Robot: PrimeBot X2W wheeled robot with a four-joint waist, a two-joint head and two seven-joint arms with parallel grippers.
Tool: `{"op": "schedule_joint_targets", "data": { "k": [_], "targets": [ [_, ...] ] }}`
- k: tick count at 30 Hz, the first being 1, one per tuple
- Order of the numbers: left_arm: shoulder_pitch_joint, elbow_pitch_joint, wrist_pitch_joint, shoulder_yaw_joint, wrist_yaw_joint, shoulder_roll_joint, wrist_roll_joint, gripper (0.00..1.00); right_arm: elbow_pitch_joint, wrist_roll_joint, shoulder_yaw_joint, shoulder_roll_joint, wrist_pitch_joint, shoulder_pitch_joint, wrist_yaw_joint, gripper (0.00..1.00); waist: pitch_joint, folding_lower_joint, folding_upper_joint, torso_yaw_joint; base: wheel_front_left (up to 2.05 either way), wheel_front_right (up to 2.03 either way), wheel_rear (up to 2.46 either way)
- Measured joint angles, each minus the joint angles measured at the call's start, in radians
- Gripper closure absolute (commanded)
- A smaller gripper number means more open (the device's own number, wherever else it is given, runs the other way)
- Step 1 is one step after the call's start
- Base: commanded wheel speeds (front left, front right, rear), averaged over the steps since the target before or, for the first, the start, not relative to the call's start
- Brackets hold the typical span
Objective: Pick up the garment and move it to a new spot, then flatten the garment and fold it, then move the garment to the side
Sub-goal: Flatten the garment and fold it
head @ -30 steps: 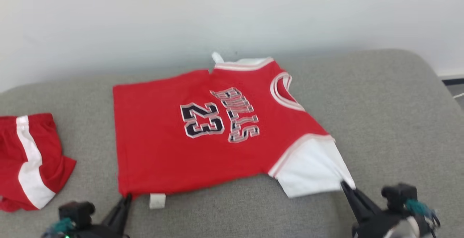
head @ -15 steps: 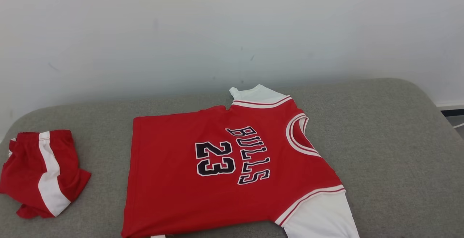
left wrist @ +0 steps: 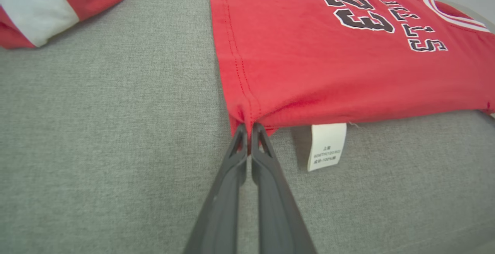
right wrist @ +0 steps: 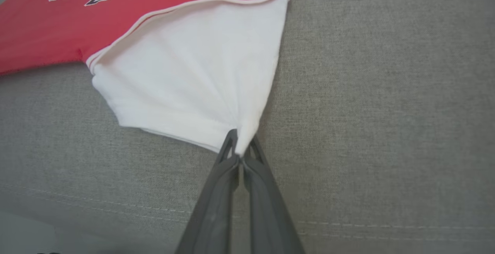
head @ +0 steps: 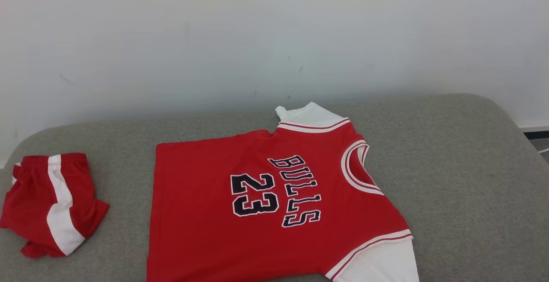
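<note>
Presently, closed tight, the left hand (left wrist: 249,128) pinches the Bulls jersey (left wrist: 328,72) by its hem corner and the right hand (right wrist: 239,145) its white sleeve (right wrist: 193,80); uneven pulling could slip either.

Far side, a plain white wall (head: 274,37), evenly lit, with a few small dark specks on it. In front of it a grey woven cushion (head: 463,166) spreads wide, its far corners rounded. Far right, a dark strip (head: 536,134) runs along the wall's foot. Near edge, pale stitched seams (right wrist: 386,225) cross the fabric.
</note>
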Motion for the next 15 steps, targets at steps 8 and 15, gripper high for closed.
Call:
{"op": "schedule_joint_targets", "data": {
  "k": [8,15],
  "targets": [
    [0.000,0.020,0.000,0.010,0.007,0.001,-0.002,1.00,-0.009,0.010,0.009,0.006,0.039,0.014,-0.014,1.00,0.006,0.0000,0.0000,-0.008,0.00,0.00,0.00],
    [-0.006,0.044,0.009,-0.010,0.007,-0.024,0.000,1.00,0.002,-0.013,0.024,0.003,0.055,0.004,-0.039,1.00,0.014,0.0000,0.0000,-0.006,0.00,0.00,0.00]
  ]
}}
